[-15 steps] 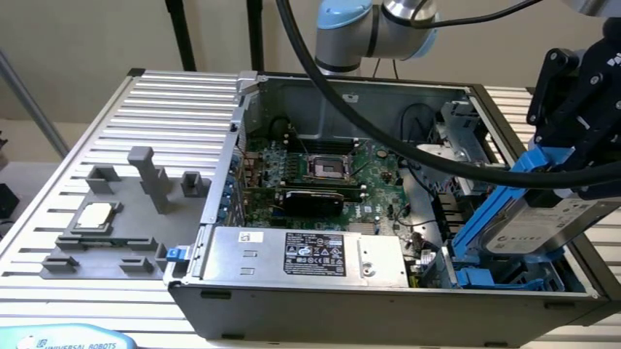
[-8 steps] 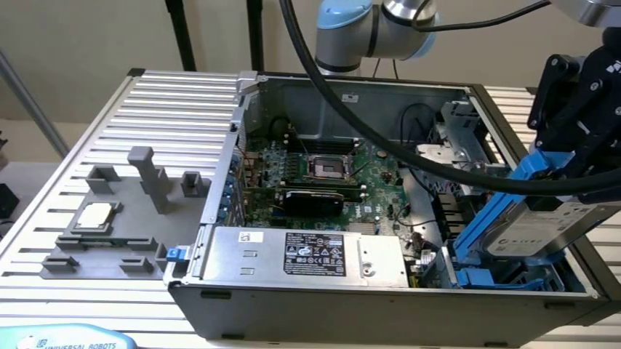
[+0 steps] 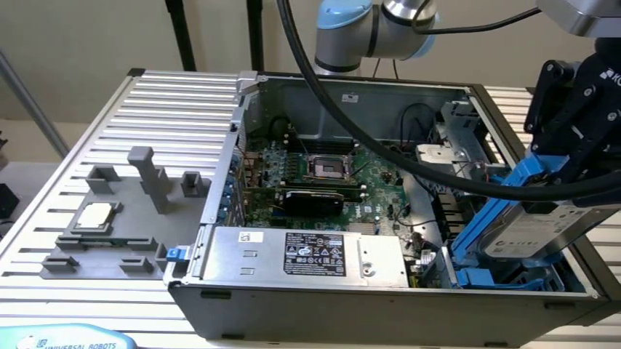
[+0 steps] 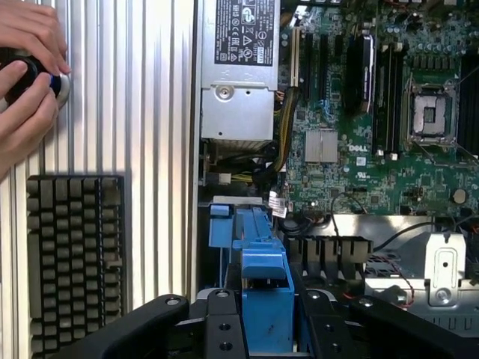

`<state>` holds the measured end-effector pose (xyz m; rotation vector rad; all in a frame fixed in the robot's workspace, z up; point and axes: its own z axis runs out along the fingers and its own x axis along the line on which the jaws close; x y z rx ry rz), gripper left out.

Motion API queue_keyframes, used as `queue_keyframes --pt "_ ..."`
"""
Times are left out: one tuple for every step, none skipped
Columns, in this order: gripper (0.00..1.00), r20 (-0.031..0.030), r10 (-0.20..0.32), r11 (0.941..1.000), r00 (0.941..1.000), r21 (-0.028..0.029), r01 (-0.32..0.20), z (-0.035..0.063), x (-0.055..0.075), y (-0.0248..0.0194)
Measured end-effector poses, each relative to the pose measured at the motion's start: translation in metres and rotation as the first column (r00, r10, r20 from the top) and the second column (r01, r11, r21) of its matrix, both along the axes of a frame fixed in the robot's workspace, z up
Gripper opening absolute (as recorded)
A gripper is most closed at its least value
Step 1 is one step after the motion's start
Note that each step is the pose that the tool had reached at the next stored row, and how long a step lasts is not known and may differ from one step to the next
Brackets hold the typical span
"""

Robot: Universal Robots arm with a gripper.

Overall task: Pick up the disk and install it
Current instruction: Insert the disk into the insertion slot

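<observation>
Claw tight around the tilted disk inside the computer case

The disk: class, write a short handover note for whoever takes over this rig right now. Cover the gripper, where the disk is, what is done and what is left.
Gripper: shut on the disk, gripping its blue frame.
Disk: lifted and held tilted over the blue drive cage, at the exterior view's right end of the open computer case.
Done: the pick-up.
Left: the disk is not yet seated in the cage. Whether its lower edge touches the cage cannot be told.
Note: a person's hand rests on a small round device on the table beside the case.
</observation>
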<state>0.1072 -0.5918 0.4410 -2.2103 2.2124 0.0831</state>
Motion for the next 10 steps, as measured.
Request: queue_keyframes --pt "0.33 0.0 0.0 1.0 1.0 0.0 0.0 -0.0008 0.0 0.0001" --pt "0.33 0.0 -0.001 1.0 1.0 -0.0001 0.001 -0.0017 0.0 0.0001" --pt "0.33 0.0 -0.001 1.0 1.0 0.0 0.001 -0.0028 0.0 0.0002" --pt "0.33 0.0 -0.001 1.0 1.0 -0.0002 0.001 -0.0038 0.0 0.0003" --pt "0.33 -0.0001 -0.001 1.0 1.0 -0.0003 0.001 -0.0048 0.0 0.0004" --pt "0.33 -0.0001 -0.001 1.0 1.0 -0.0002 0.001 -0.0058 0.0 0.0004" --pt "0.33 -0.0001 -0.001 1.0 1.0 -0.0001 0.001 -0.0069 0.0 0.0004" --pt "0.33 -0.0002 -0.001 1.0 1.0 0.0 0.001 -0.0081 0.0 0.0005" --pt "0.33 -0.0002 -0.001 1.0 1.0 0.0 0.001 -0.0092 -0.0001 0.0005" --pt "0.33 -0.0003 -0.001 1.0 1.0 -0.0001 0.001 -0.0102 0.0 0.0005"
